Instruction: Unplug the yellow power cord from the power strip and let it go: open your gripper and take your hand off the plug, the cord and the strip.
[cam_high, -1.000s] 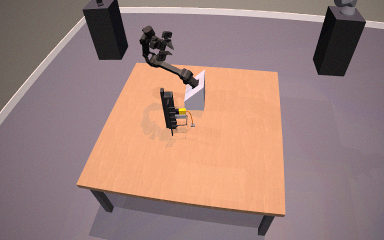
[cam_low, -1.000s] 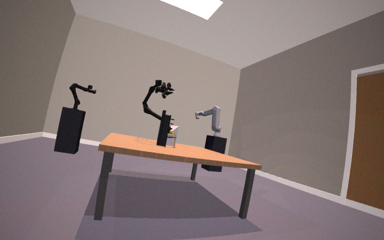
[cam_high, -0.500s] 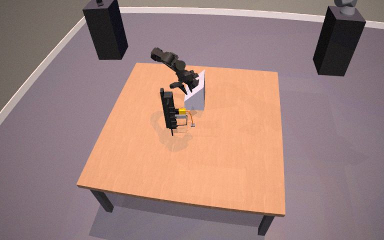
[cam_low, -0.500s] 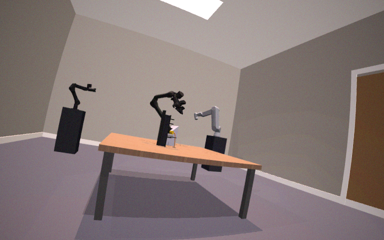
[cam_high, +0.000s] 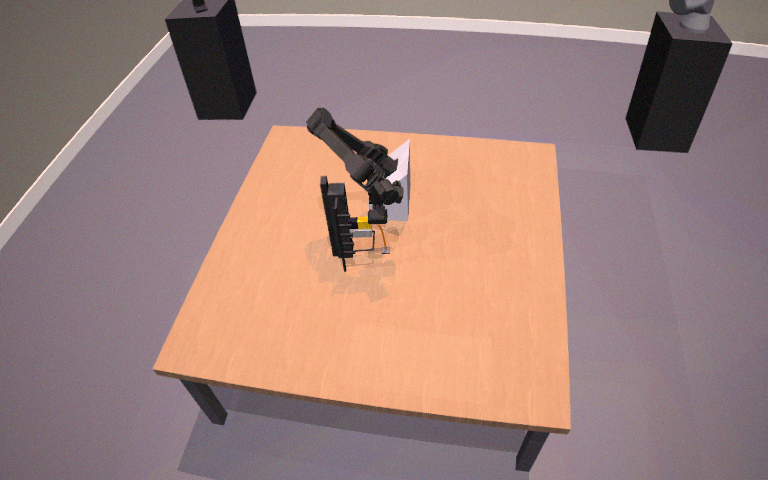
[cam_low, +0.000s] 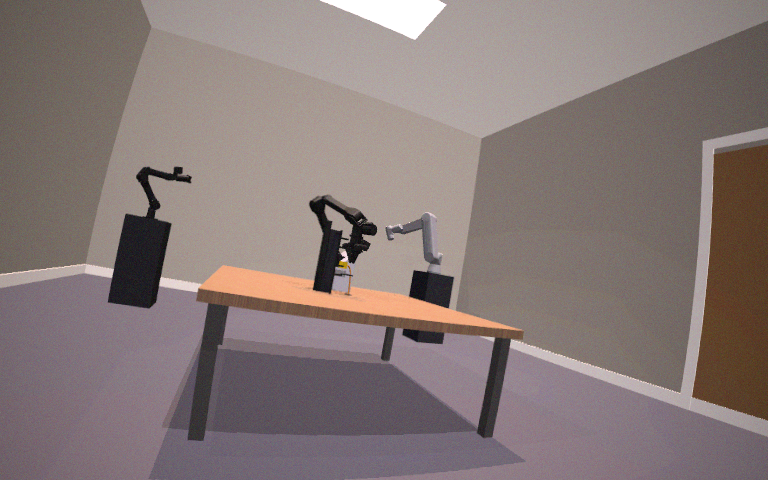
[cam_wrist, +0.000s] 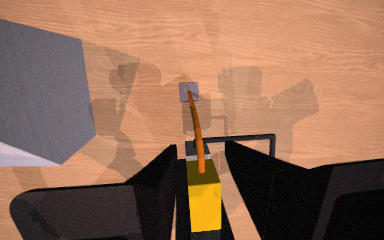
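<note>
1. Power strip (cam_high: 337, 217) stands upright on table (cam_high: 453, 339); yellow plug (cam_high: 363, 220) is seated in its face, so not yet unplugged.
2. Gripper (cam_wrist: 201, 165) straddles the plug from above, fingers partly spread, not pinching yet. Step: approach/pre-grasp.
3. Orange cord (cam_wrist: 196, 120) runs to small grey block (cam_wrist: 189, 91).
4. Next, imo: close on plug, pull straight off strip, then release.

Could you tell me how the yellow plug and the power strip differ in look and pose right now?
The plug is a small yellow block; the strip is a long black bar. The strip stands upright on the table; the plug juts sideways from its face, off the tabletop. The plug sits between the open gripper's fingers; the strip lies outside them. Both are boxy.
</note>
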